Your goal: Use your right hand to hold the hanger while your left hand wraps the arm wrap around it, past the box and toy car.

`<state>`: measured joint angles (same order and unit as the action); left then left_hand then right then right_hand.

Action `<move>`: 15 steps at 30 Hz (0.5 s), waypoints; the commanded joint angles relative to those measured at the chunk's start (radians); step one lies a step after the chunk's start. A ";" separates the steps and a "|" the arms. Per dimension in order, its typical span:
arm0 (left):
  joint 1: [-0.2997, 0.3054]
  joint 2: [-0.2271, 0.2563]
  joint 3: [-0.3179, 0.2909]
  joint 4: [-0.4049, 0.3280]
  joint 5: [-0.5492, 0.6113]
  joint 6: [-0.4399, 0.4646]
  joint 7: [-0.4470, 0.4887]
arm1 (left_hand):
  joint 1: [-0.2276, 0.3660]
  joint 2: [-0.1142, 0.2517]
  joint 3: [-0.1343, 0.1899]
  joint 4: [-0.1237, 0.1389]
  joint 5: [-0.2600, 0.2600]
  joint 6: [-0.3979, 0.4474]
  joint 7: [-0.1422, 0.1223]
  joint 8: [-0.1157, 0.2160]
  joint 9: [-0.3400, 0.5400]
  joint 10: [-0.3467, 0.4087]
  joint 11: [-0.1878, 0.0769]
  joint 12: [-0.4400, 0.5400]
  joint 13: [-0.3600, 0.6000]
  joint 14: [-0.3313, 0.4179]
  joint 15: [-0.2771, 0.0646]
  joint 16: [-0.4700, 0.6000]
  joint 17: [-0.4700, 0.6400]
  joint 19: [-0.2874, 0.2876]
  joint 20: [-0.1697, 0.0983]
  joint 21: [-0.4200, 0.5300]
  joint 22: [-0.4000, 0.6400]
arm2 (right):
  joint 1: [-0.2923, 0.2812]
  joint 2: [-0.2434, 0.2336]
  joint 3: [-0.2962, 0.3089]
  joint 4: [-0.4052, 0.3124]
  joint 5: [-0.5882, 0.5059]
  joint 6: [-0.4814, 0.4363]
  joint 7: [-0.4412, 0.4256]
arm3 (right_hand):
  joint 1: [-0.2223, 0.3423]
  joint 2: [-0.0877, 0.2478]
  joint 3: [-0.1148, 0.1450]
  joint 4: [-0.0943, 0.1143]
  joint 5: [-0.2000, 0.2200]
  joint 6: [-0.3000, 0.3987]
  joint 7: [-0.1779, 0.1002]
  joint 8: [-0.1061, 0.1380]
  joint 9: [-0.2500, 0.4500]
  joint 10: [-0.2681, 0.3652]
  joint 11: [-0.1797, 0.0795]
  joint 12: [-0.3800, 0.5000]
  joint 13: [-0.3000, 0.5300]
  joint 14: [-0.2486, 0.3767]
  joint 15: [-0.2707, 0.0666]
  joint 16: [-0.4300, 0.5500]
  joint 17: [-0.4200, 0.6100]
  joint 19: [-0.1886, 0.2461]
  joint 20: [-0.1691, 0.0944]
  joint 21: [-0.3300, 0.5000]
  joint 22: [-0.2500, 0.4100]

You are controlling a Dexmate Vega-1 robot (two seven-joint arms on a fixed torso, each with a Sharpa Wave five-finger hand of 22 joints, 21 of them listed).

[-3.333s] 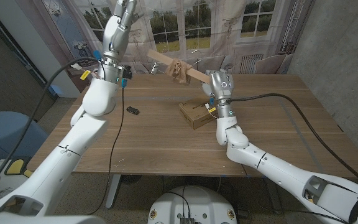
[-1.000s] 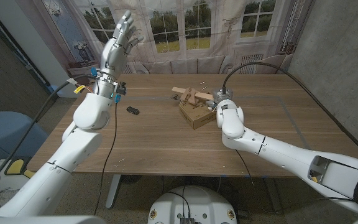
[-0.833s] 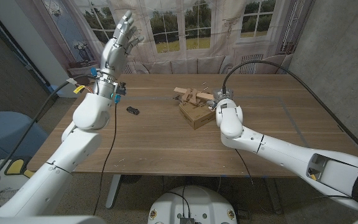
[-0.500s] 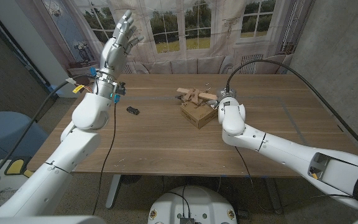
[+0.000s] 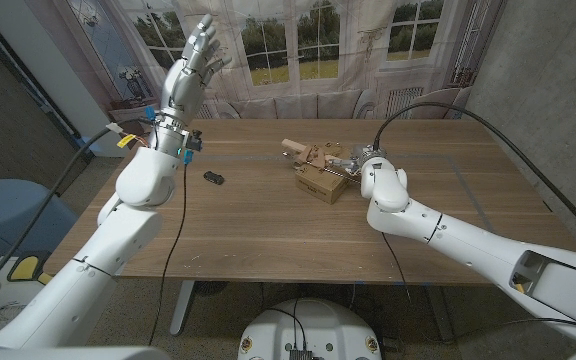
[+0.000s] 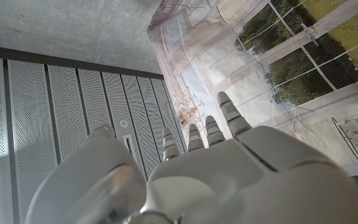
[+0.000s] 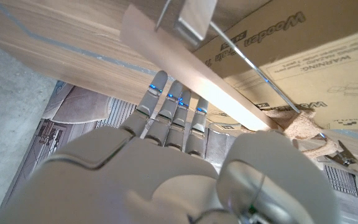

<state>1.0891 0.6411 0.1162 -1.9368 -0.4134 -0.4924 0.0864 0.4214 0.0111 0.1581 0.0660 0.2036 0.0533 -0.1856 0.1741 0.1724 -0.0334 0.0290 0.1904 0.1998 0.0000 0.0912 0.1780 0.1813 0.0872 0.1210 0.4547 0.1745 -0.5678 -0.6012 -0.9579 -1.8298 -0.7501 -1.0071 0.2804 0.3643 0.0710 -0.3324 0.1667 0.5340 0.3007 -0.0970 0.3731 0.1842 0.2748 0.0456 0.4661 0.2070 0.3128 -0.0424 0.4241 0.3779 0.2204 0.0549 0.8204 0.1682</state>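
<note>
Hanger (image 5: 313,152): lies on box (image 5: 320,183), tan arm wrap (image 5: 311,154) round its mid, so wrap job looks done.
R hand (image 5: 353,163): just beside box, at hanger end; fingers straight, apart, clamped on nothing.
L hand (image 5: 192,62): raised well away from box, fingers spread, empty.
Toy car (image 5: 214,178): on table (image 5: 268,230), left of box.

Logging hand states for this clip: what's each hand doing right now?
Left hand: open, raised above the table, holding nothing.
Right hand: at the hanger lying on the box; open, holding nothing.
</note>
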 commanded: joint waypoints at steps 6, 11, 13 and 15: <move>-0.008 -0.001 0.009 0.000 0.020 0.017 0.015 | 0.001 0.006 0.002 -0.005 0.004 -0.010 -0.003 0.004 0.003 0.002 0.011 0.007 0.000 -0.006 -0.001 0.010 0.003 0.000 -0.002 -0.004 0.004 | -0.187 -0.040 0.244 -0.064 0.346 0.316 -0.400 | -0.070 0.044 0.006 -0.006 -0.042 -0.099 0.002 -0.081 0.008 -0.123 -0.024 -0.097 -0.003 -0.140 -0.004 -0.074 -0.036 -0.097 0.005 -0.097 0.002; -0.007 0.002 0.010 0.000 0.019 0.022 0.015 | 0.001 0.007 0.002 -0.006 0.004 -0.011 -0.003 0.005 0.003 0.002 0.010 0.008 -0.001 -0.006 -0.001 0.010 0.003 0.000 -0.001 -0.007 0.004 | -0.225 -0.036 0.289 -0.048 0.421 0.428 -0.493 | -0.063 0.056 0.017 -0.018 -0.063 -0.183 -0.009 -0.132 0.009 -0.192 -0.057 -0.149 -0.004 -0.183 -0.003 -0.102 -0.056 -0.096 0.009 -0.127 0.003; -0.006 0.002 0.009 -0.001 0.018 0.023 0.016 | 0.002 0.007 0.002 -0.007 0.004 -0.011 -0.005 0.005 0.003 0.002 0.010 0.008 -0.002 -0.007 -0.001 0.010 0.003 0.000 0.000 -0.007 0.004 | -0.240 -0.032 0.307 -0.042 0.449 0.468 -0.526 | -0.060 0.058 0.019 -0.020 -0.067 -0.182 -0.009 -0.135 0.009 -0.204 -0.059 -0.159 -0.004 -0.204 -0.001 -0.113 -0.062 -0.107 0.007 -0.139 0.003; -0.003 0.005 0.006 -0.003 0.017 0.025 0.016 | 0.002 0.007 0.002 -0.007 0.004 -0.011 -0.005 0.005 0.003 0.003 0.009 0.008 -0.002 -0.007 -0.001 0.010 0.003 0.000 0.000 -0.008 0.004 | -0.252 -0.031 0.325 -0.037 0.485 0.512 -0.543 | -0.058 0.058 0.020 -0.022 -0.070 -0.179 -0.009 -0.136 0.009 -0.204 -0.060 -0.162 -0.004 -0.217 -0.003 -0.120 -0.065 -0.112 0.005 -0.144 0.003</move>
<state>1.0831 0.6412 0.1234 -1.9366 -0.3968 -0.4761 0.0984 0.4214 0.0111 0.1581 0.0661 0.2036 0.0496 -0.1894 0.1741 0.1724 -0.0332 0.0288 0.1928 0.1951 0.0000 0.0912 0.1781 0.1815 0.0872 0.1212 0.4472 0.1745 -0.7348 -0.6326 -0.7414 -1.8764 -0.4357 -0.7087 -0.0822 0.2989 0.1221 -0.3156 0.1500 0.4684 0.1229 -0.1072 0.2432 0.1888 0.0748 -0.0125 0.3097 0.1996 0.1127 -0.0391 0.3137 0.3153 0.1194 0.0584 0.6834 0.1675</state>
